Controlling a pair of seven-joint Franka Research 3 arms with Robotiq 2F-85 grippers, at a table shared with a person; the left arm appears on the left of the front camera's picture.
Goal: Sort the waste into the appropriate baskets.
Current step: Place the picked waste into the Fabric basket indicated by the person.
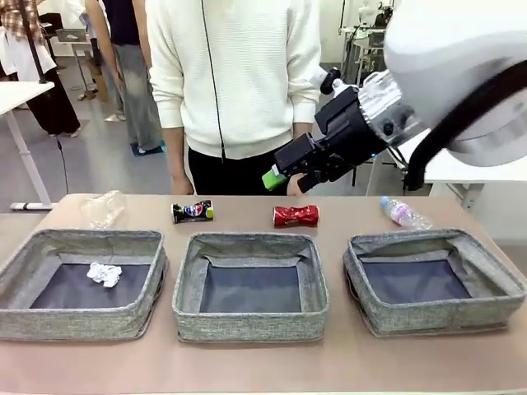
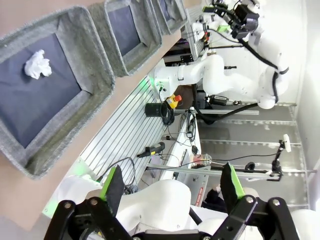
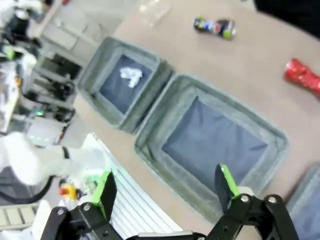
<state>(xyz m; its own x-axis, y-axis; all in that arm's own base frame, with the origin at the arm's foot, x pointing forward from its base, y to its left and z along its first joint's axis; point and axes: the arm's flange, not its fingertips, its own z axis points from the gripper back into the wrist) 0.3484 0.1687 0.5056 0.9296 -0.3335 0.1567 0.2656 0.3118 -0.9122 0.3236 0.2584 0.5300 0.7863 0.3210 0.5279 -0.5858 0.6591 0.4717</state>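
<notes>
Three grey baskets stand in a row: left [image 1: 82, 322], middle [image 1: 249, 327], right [image 1: 432, 317]. A white paper wad [image 1: 105, 274] lies in the left one. Behind them on the table lie a clear plastic piece [image 1: 104, 207], a dark-blue can [image 1: 192, 211], a red can [image 1: 296, 216] and a small bottle [image 1: 403, 213]. My right gripper [image 1: 280, 177] hangs open high above the middle basket, holding nothing; its own view [image 3: 165, 187] looks down on the middle basket [image 3: 272, 137]. My left gripper [image 2: 171, 187] is open and empty, off the table's near side, with the paper wad [image 2: 38, 64] far ahead of it.
A person in a white sweater [image 1: 235, 74] stands at the far edge of the table, behind my right gripper. Bare tabletop [image 1: 247, 366] runs along the front of the baskets. Other tables and people stand farther back at the left.
</notes>
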